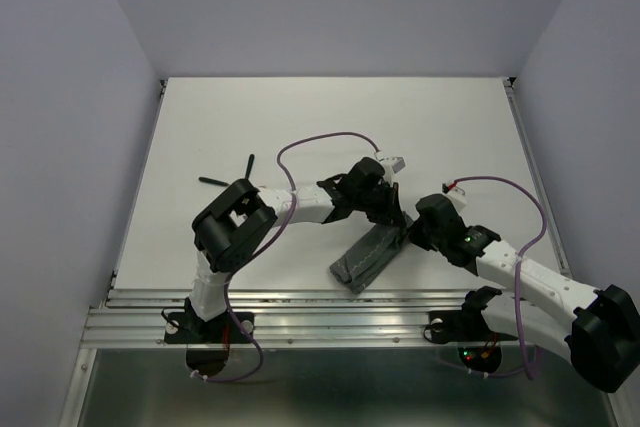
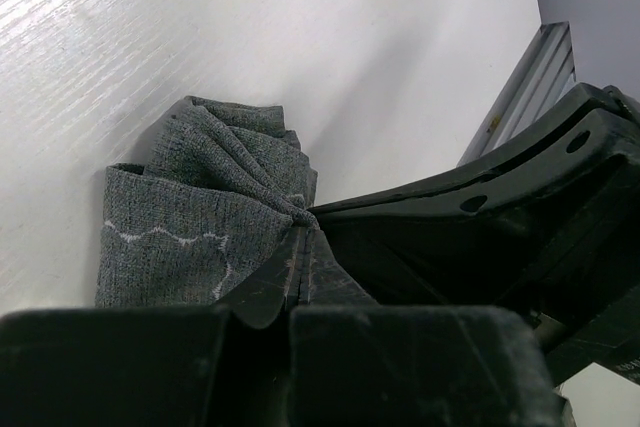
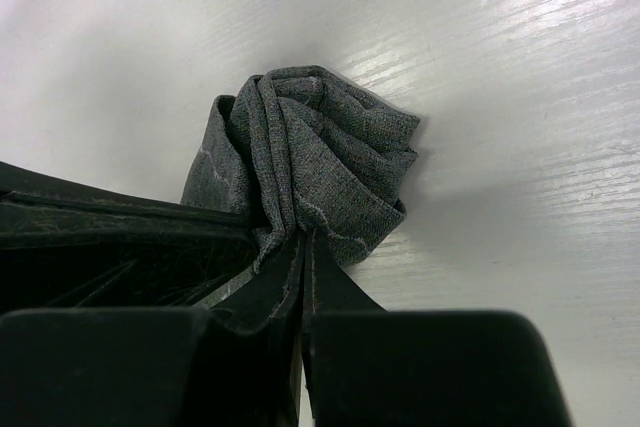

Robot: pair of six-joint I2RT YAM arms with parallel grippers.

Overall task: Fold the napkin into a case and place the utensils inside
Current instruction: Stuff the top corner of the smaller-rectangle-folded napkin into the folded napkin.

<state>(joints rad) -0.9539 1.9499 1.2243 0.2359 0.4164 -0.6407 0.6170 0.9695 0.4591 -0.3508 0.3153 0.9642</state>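
The napkin (image 1: 362,259) lies near the table's front edge as a narrow, bunched grey-green strip with light stitching, and its far end is lifted. My left gripper (image 1: 390,219) is shut on that end, where the cloth (image 2: 190,217) fans out in pleats from the pinched tips (image 2: 303,222). Right beside it, my right gripper (image 1: 407,232) is shut on the same end, and the cloth (image 3: 320,147) gathers in folds above its tips (image 3: 303,235). Two thin utensils (image 1: 225,179), dark from here, lie on the table to the far left of both grippers.
The white table (image 1: 300,117) is enclosed by pale walls on three sides. A ribbed metal rail (image 1: 300,312) runs along the near edge by the arm bases. Purple cables (image 1: 320,139) loop above both arms.
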